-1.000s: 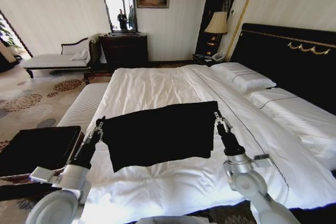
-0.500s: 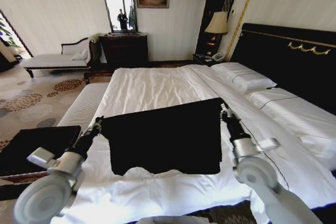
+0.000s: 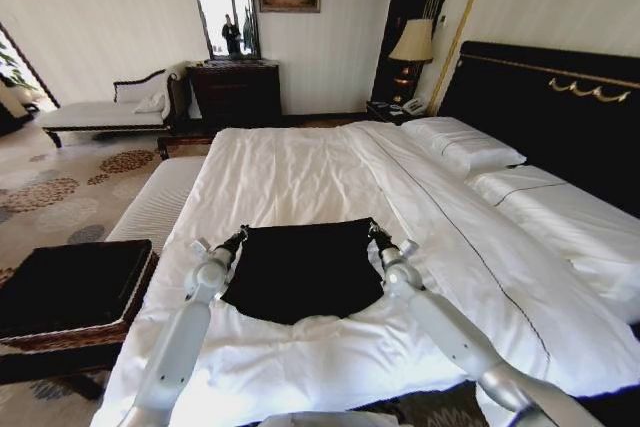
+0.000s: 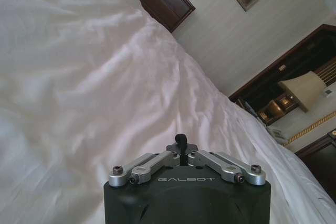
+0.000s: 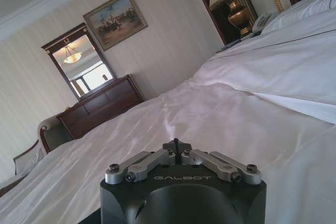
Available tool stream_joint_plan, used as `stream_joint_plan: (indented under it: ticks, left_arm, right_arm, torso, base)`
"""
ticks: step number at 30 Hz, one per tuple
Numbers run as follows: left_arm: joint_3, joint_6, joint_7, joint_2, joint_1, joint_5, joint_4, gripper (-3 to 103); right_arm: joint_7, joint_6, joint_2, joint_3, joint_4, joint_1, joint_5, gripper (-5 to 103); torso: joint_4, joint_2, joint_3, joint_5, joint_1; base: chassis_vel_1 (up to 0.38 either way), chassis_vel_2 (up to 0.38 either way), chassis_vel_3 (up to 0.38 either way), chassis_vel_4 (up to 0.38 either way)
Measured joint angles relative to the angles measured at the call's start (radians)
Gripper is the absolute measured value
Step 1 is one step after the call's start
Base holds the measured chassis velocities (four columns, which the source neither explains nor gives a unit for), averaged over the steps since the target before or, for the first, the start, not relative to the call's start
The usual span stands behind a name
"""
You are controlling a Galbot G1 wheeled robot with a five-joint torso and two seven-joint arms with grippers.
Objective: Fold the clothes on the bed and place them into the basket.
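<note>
The black T-shirt lies spread on the white duvet of the bed, near its foot, its near edge curved and rumpled. Both arms reach forward over the bed. My left gripper is at the shirt's far left corner and my right gripper at its far right corner, each shut on the fabric. The left wrist view has the left gripper pinched shut just above the duvet; the right gripper is shut too. The wicker basket with black lining stands on a low dark table at the bed's left.
A pale striped bench runs along the bed's left side, beyond the basket. White pillows and the black headboard are on the right. A dark dresser, a chaise and a lamp stand at the far wall.
Both arms have stretched forward and down. The shirt, held up and hanging before, now lies on the duvet, farther onto the bed, with the grippers still at its far corners.
</note>
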Motion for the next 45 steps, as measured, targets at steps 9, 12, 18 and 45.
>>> stream_joint_plan:
  ticks: [9,12,18,45]
  left_arm:
    - [-0.035,-0.033,0.111,-0.007,0.111,-0.053,-0.068,1]
    - [-0.059,-0.031,0.136,0.010,0.168,-0.080,-0.123,1]
    - [-0.111,-0.025,0.161,0.057,0.323,-0.107,-0.260,1]
    - [-0.111,-0.050,0.176,0.087,0.598,0.053,-0.393,1]
  right_arm:
    - [-0.157,0.032,-0.063,0.046,0.125,-0.111,0.115,0]
    - [-0.181,0.034,-0.103,0.070,0.201,-0.199,0.124,0]
    - [-0.198,0.052,-0.164,0.133,0.326,-0.346,0.117,0]
    - [-0.261,0.150,-0.161,0.230,0.314,-0.589,-0.040,0]
  torso:
    - [-0.0005,0.000,0.000,0.0000,-0.001]
    - [-0.0006,0.000,0.000,0.0005,-0.001]
    - [-0.0004,0.001,-0.001,0.0001,-0.001]
    - [-0.0003,0.000,0.000,0.0003,-0.001]
  base:
    - [0.000,0.000,0.000,0.000]
    - [0.000,0.000,0.000,0.000]
    - [0.000,0.000,0.000,0.000]
    - [0.000,0.000,0.000,0.000]
